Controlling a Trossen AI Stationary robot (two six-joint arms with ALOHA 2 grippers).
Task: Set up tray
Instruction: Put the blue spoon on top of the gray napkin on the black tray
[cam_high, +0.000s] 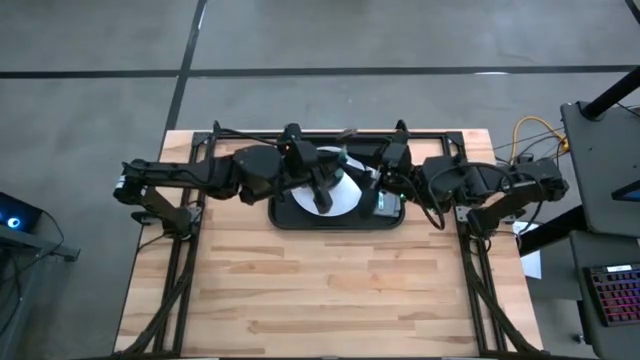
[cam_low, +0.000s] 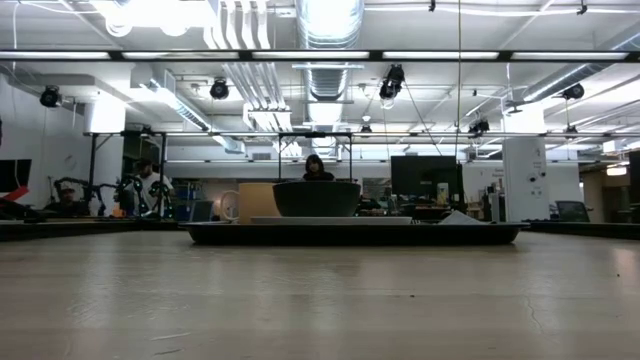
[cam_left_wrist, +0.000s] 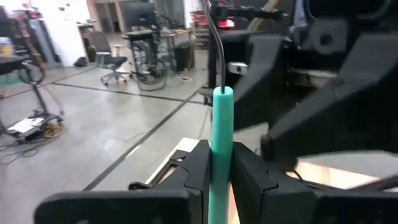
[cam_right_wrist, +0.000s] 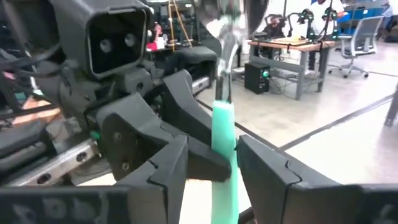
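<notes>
The black tray (cam_high: 290, 218) lies at the far middle of the table, with a white plate (cam_high: 345, 195) on it and a grey napkin (cam_high: 389, 205) at its right end. My left gripper (cam_high: 322, 198) hovers over the plate, shut on a green-handled utensil (cam_left_wrist: 222, 118). My right gripper (cam_high: 383, 190) is over the tray's right part, part open around the same green-handled utensil (cam_right_wrist: 224, 124) with a shiny metal head (cam_right_wrist: 227, 31). In the low view the tray (cam_low: 350, 234) shows edge-on, with a dark bowl-like shape (cam_low: 317, 198) above it. No gripper shows there. My left gripper pinches the green handle (cam_left_wrist: 222, 134) between its two fingers (cam_left_wrist: 198, 168). The handle stands upright across the fingers and sticks up above them, a thin dark shaft (cam_left_wrist: 214, 43) continuing from its end. What lies under it is hidden. My right gripper has its two fingers (cam_right_wrist: 264, 171) open around the same green handle. The handle stands upright across the open fingers, with the metal head (cam_right_wrist: 227, 31) at the far end. Whether the utensil touches the tray does not show.
The two arms face each other closely over the tray, the left arm's body (cam_right_wrist: 112, 43) right in front of the right gripper. The near half of the wooden table (cam_high: 330, 290) is bare boards. A black frame rail (cam_high: 330, 131) runs along the far edge. People sit in the room behind.
</notes>
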